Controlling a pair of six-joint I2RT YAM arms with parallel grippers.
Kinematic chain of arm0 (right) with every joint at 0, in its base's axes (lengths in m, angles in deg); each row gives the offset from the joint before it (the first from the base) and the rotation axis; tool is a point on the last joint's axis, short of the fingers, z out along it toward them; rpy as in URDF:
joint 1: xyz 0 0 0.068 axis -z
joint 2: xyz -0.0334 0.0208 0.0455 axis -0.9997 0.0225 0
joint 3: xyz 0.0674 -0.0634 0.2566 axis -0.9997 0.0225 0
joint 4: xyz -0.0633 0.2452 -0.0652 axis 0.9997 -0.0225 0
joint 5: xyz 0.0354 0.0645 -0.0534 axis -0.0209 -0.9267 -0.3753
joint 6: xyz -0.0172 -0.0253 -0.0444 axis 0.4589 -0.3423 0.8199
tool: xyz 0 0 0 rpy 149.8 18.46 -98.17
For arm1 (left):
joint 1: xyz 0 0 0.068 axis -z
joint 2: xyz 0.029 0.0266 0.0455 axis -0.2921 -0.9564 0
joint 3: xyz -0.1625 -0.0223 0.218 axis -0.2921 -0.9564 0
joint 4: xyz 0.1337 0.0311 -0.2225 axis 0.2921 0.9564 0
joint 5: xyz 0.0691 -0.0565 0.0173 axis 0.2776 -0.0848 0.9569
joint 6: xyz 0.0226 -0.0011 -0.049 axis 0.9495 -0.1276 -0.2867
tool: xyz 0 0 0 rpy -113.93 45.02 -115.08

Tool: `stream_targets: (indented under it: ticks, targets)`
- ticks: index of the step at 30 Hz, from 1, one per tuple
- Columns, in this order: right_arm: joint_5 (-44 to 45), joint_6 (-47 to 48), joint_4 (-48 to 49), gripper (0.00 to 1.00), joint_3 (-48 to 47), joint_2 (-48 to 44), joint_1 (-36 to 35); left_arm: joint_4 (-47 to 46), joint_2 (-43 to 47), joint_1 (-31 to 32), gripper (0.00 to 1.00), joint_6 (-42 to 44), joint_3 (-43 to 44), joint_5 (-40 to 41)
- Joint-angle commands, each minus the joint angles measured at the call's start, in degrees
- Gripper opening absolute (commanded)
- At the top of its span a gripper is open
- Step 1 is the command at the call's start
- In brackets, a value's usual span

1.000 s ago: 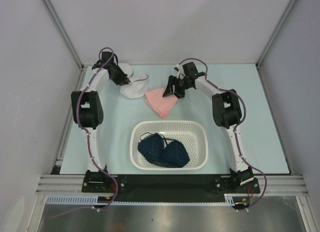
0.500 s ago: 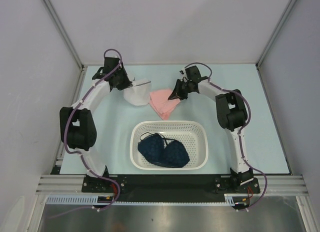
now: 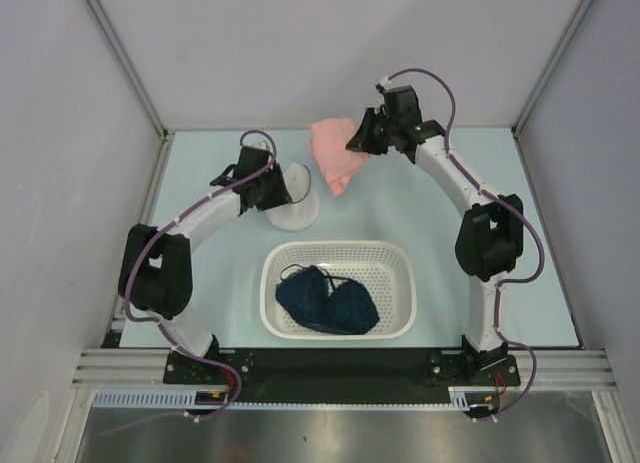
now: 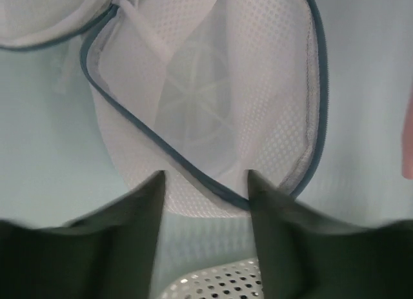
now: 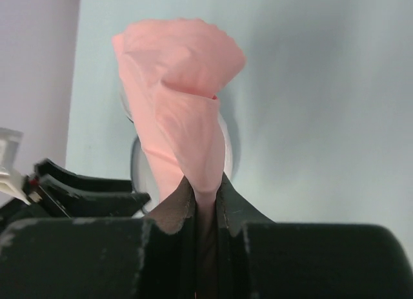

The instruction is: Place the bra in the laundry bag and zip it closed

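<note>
pink bra [image 3: 333, 161] aloft, mesh laundry bag [image 3: 300, 211] (unzipped)

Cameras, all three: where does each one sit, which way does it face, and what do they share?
Top external: above and behind the bases, looking down on the table; both arms show, plus bag, basket, pink garment.
Left wrist: on the left arm, looking down at the open bag; the parted left jaws show.
Right wrist: on the right arm, facing the table; the right jaws pinch the pink garment.
Shared: top and left wrist both see bag and basket.
</note>
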Motion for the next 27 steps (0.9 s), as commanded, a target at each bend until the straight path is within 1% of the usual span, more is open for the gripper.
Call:
stream_targets:
  ticks: [1, 2, 3, 4, 5, 6, 7, 8, 9, 10, 11, 12, 13, 14, 15, 16, 17, 20, 21, 26, 27]
  targets:
    - [4.5, 0.2, -2.2, 0.00, -9.3, 0.9, -2.1, -5.4, 9.0, -1.9, 0.75, -1.3, -3.3, 0.1]
    - [4.3, 0.1, -2.2, 0.00, -10.9, 1.7, -2.3, -5.4, 9.9, -3.8, 0.80, -1.3, -3.2, -0.8]
    - [4.0, -0.2, -2.0, 0.00, -11.4, 2.0, -2.4, -5.0, 10.2, -5.3, 0.86, -1.1, -2.6, -5.2]
    - [3.8, -0.4, -2.1, 0.00, -11.9, 2.3, -2.5, -4.3, 9.3, -6.8, 0.87, -0.6, -0.1, -7.7]
    - [3.7, -0.4, -2.0, 0.00, -12.3, 2.7, -2.9, -3.1, 8.3, -9.6, 0.86, 1.3, 1.9, -10.0]
    - [3.5, -0.4, -1.8, 0.00, -12.5, 2.9, -3.0, 0.0, 6.8, -10.8, 0.82, 3.2, 4.1, -13.3]
    - [3.1, -0.4, -1.6, 0.00, -12.5, 3.0, -3.0, 2.1, 2.7, -11.7, 0.78, 5.3, 9.6, -14.2]
    - [2.9, -0.4, -1.5, 0.00, -12.4, 3.1, -3.0, 4.9, 0.2, -13.1, 0.74, 9.9, 13.2, -15.1]
    - [2.7, -0.4, -1.3, 0.00, -12.1, 3.2, -3.0, 10.6, -3.0, -13.5, 0.70, 12.7, 16.8, -16.0]
    - [2.1, -0.6, -1.0, 0.00, -12.0, 3.2, -3.0, 13.1, -8.7, -13.8, 0.68, 15.2, 24.2, -17.0]
    - [1.8, -0.6, -0.8, 0.00, -11.8, 3.2, -3.1, 15.6, -12.1, -14.2, 0.67, 19.4, 27.8, -17.5]
    - [1.7, -0.8, -0.7, 0.00, -11.6, 3.0, -3.1, 20.5, -15.2, -14.6, 0.64, 21.0, 31.5, -18.7]
    - [1.2, -0.8, -0.2, 0.00, -11.2, 3.0, -3.1, 21.4, -20.4, -14.8, 0.62, 21.9, 36.6, -22.2]
    - [0.9, -0.8, 0.0, 0.00, -11.0, 2.9, -3.1, 22.1, -22.5, -15.3, 0.61, 22.8, 38.4, -23.8]
    - [0.6, -1.1, 0.3, 0.00, -10.9, 2.8, -3.2, 23.7, -24.4, -15.5, 0.56, 22.8, 40.2, -24.6]
    - [0.0, -1.1, 0.2, 0.00, -11.0, 2.8, -3.2, 24.6, -26.5, -15.6, 0.55, 22.7, 43.0, -24.8]
    - [-0.1, -1.1, 0.1, 0.00, -11.0, 2.7, -3.2, 24.8, -28.9, -15.6, 0.55, 22.4, 43.6, -24.7]
    - [-0.3, -0.6, 0.1, 0.00, -10.4, 2.2, -3.6, 25.0, -31.9, -15.4, 0.63, 20.6, 45.4, -22.0]
    - [-0.3, -0.4, 0.2, 0.00, -10.0, 2.0, -3.6, 24.4, -32.4, -15.2, 0.67, 20.5, 45.4, -20.8]
    - [-1.3, -1.0, 2.5, 0.00, -7.8, 1.3, -3.6, 24.7, -33.9, -12.4, 0.69, 22.3, 45.5, -12.8]
    - [-1.5, -1.2, 2.7, 0.00, -7.5, 1.4, -3.5, 24.2, -34.1, -11.8, 0.69, 22.6, 44.7, -8.3]
